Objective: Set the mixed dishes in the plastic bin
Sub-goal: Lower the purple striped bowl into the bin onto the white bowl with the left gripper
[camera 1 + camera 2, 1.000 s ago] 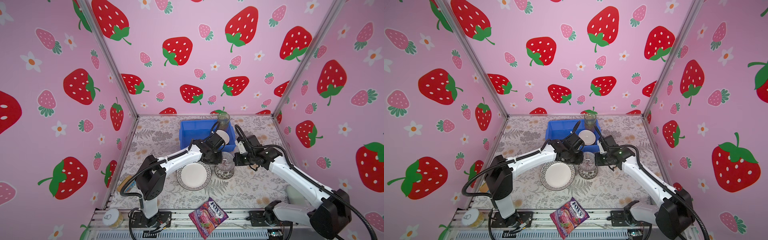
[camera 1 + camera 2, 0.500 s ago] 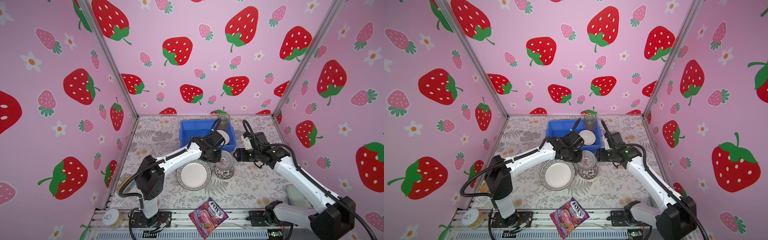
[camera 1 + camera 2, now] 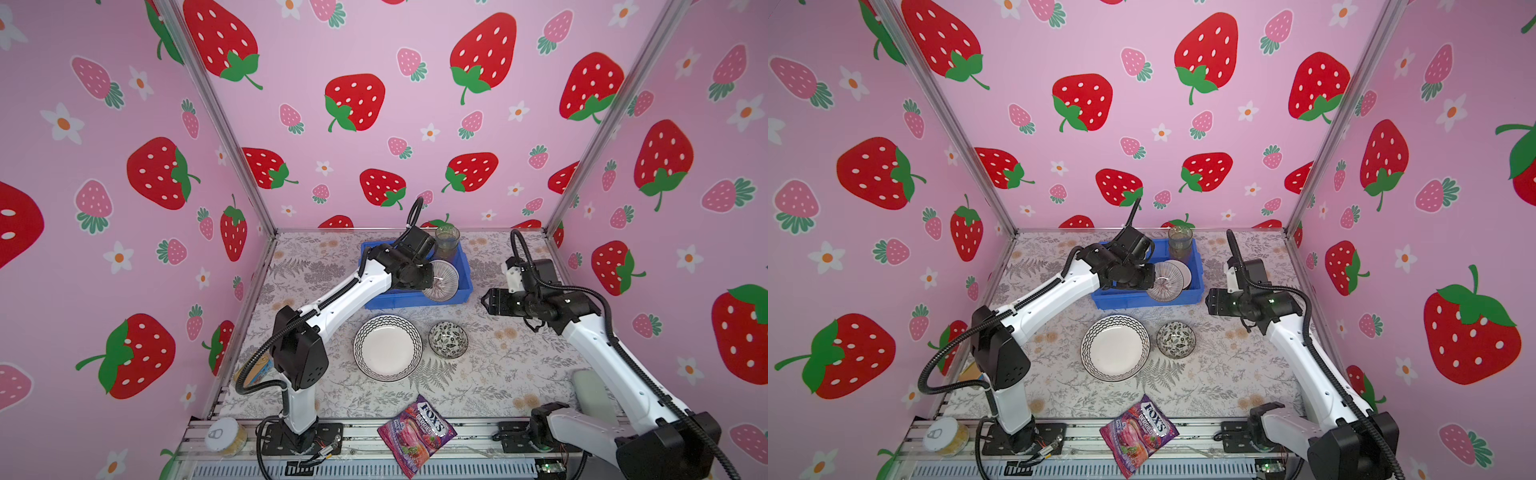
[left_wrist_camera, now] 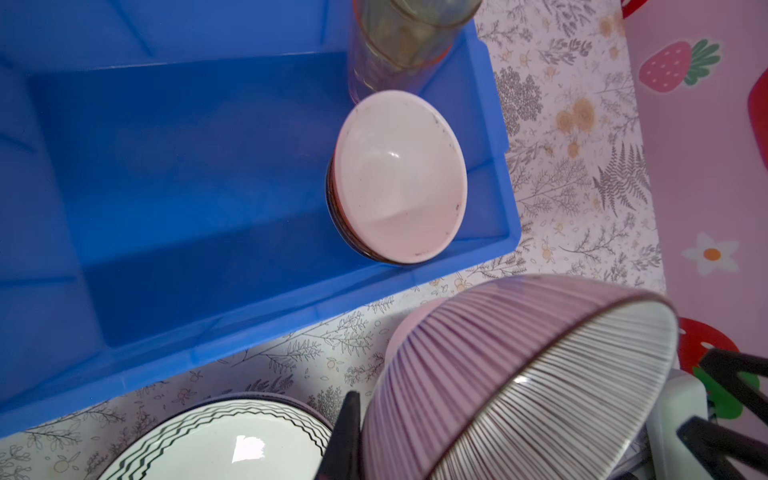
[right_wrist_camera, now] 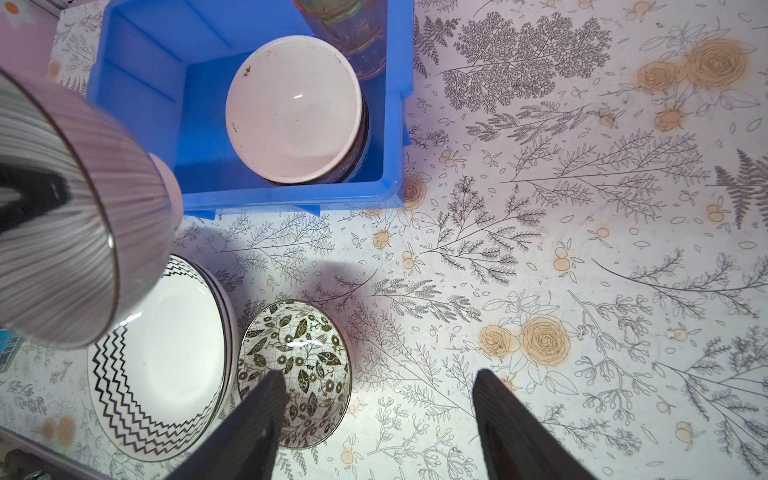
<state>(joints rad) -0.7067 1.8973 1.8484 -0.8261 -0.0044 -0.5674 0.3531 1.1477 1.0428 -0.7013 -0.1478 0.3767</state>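
My left gripper (image 3: pixel 429 275) is shut on the rim of a pink striped bowl (image 3: pixel 444 281), held tilted in the air over the front right of the blue plastic bin (image 3: pixel 409 302). One black finger (image 4: pixel 345 432) lies against the bowl's outside (image 4: pixel 519 374); the other is hidden. A white bowl (image 4: pixel 399 178) and stacked tinted glasses (image 3: pixel 447 241) sit in the bin. A zigzag-rimmed plate (image 3: pixel 387 347) and a leaf-patterned bowl (image 3: pixel 448 339) lie on the table in front. My right gripper (image 5: pixel 376 376) is open and empty, right of the bin and above the table.
A purple FOX'S candy bag (image 3: pixel 417 434) lies at the front edge. A white-lidded jar (image 3: pixel 224 434) stands at the front left corner. A white object (image 3: pixel 590 390) lies by the right arm's base. Pink walls close in three sides.
My right gripper has opened and drawn back to the right. My left gripper has taken over the striped bowl from it in the air and carried it back toward the bin.
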